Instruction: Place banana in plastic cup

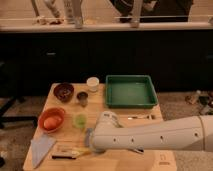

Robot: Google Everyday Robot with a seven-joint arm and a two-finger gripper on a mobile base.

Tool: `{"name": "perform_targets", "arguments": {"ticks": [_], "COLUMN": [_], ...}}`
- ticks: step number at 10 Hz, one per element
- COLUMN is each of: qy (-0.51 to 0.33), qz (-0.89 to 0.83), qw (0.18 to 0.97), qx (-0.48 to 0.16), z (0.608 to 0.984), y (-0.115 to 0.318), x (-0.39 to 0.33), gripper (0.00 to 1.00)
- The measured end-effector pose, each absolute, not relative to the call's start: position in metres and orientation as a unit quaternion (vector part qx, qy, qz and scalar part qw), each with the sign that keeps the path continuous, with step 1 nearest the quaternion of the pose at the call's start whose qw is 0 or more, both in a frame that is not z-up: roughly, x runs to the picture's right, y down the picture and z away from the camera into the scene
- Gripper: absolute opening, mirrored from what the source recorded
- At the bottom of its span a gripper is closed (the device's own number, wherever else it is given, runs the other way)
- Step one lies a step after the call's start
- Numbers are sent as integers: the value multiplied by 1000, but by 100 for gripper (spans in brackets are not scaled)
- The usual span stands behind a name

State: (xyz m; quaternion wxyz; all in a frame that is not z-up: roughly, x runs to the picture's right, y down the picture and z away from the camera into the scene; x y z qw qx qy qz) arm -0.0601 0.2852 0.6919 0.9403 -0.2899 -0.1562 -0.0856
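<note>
— Where's the gripper?
— Hidden, closed, behind the arm's [150, 136] left end, over the front of the table [120, 162].
— And the arm?
— It runs off the right edge and covers part of a blue thing [88, 136].
— The banana [79, 151]?
— Blurred, its outline unclear.

The white arm [160, 135] reaches in from the right, lying low along the front edge of the table [98, 107]; its gripper [94, 142], fingers closed, points down near the middle of that edge
</note>
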Motion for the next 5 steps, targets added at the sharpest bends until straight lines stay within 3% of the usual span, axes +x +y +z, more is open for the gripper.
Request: {"name": "perform_targets", "arguments": {"ticks": [5], "qy": [-156], "qz": [-84], "qw": [940], "qx": [-290], "z": [692], "y": [285], "x": [-59], "gripper": [0]}}
